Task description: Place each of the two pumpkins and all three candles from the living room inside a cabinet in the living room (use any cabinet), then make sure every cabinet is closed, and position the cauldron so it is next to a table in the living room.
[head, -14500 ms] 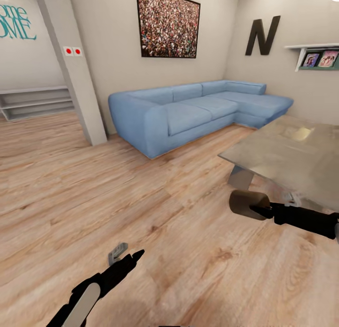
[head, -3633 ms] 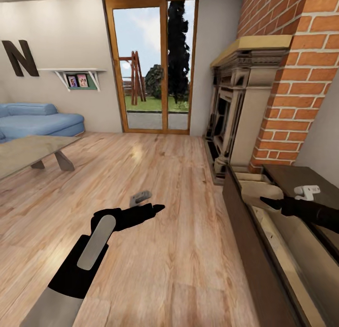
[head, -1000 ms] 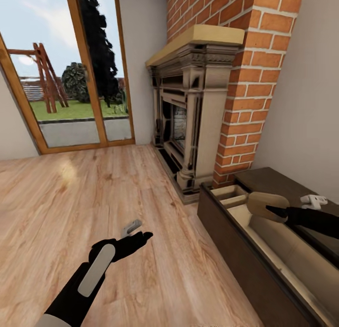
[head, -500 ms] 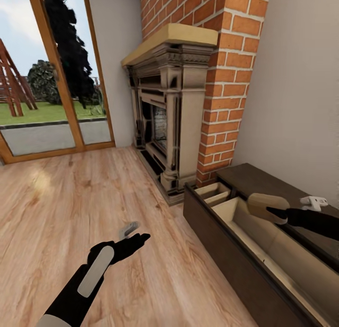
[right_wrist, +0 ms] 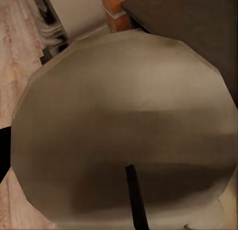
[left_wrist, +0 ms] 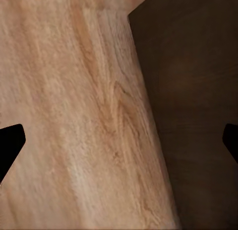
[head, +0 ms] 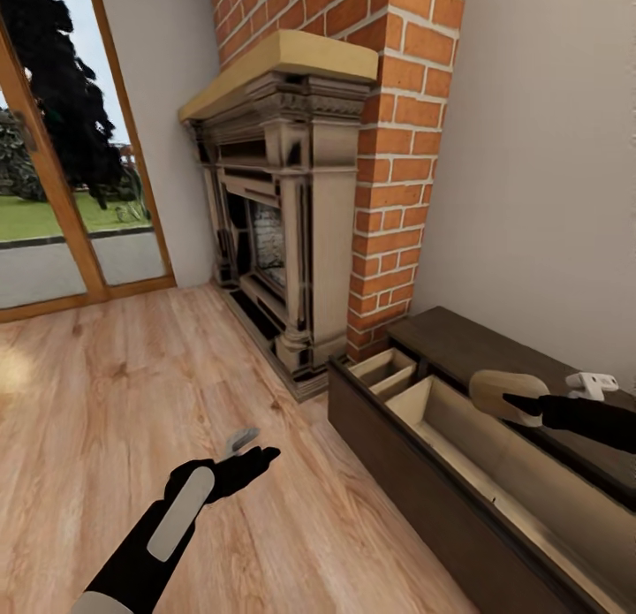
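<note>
A: Where's the candle (head: 507, 393)?

B: In the right hand (head: 521, 404), clamped on it. It hangs over the open drawer (head: 459, 437) of the cabinet (head: 415, 473), at the back edge by the dark top. Not touching the drawer floor as far as I can tell.

A: Right wrist cam?

B: Flat beige top of the candle (right_wrist: 124, 125) close up, dark wick (right_wrist: 136, 200) pointing toward the lens. Behind it a bit of the cabinet top and a corner of the brick chimney (head: 397, 137).

A: Drawer state?

B: Pulled out, pale inside. A smaller divided compartment (head: 384, 371) sits at the end nearest the fireplace (head: 274, 208). Another pale candle stands in the part that shows.

A: Left hand (head: 261, 457)?

B: Out over the wood floor (head: 132, 402), well apart from the cabinet front, on the side away from the wall. Nothing in it. In the left wrist cam the two fingertips (left_wrist: 10, 145) sit at opposite edges, so spread wide; floorboards and a dark brown panel (left_wrist: 193, 106) lie between them.

A: Cabinet vs fireplace?

B: Cabinet runs along the wall, its near end just beside the fireplace base & brick column. Glass door (head: 53, 208) is further along, past the fireplace.
</note>
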